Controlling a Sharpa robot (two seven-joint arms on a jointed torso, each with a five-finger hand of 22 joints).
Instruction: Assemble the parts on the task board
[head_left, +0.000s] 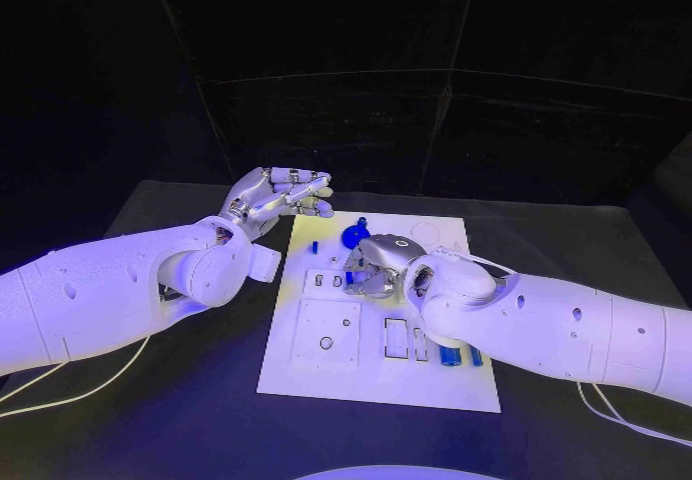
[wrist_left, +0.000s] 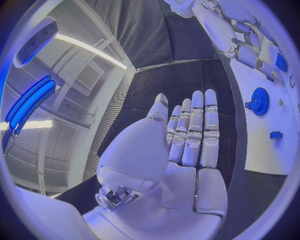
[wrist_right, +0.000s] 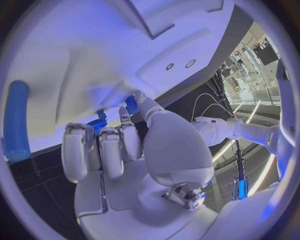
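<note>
The white board lies in the middle of the black table. The left hand hangs in the air just off the board's far left corner; in its wrist view the fingers lie straight and side by side, released, with nothing against the palm.

The right hand hovers over the middle of the board, fingers curled in. Its wrist view shows a blue gear on the board beyond the fingers and a small blue piece at the tip of the thumb — whether the hand truly grasps that piece I cannot tell.

Just beyond those fingers, on the board's far part, that blue gear stands, with a small blue block beside it. Behind the right wrist, near the board's near right corner, blue cylinders lie together — one shows long in the right wrist view.
</note>
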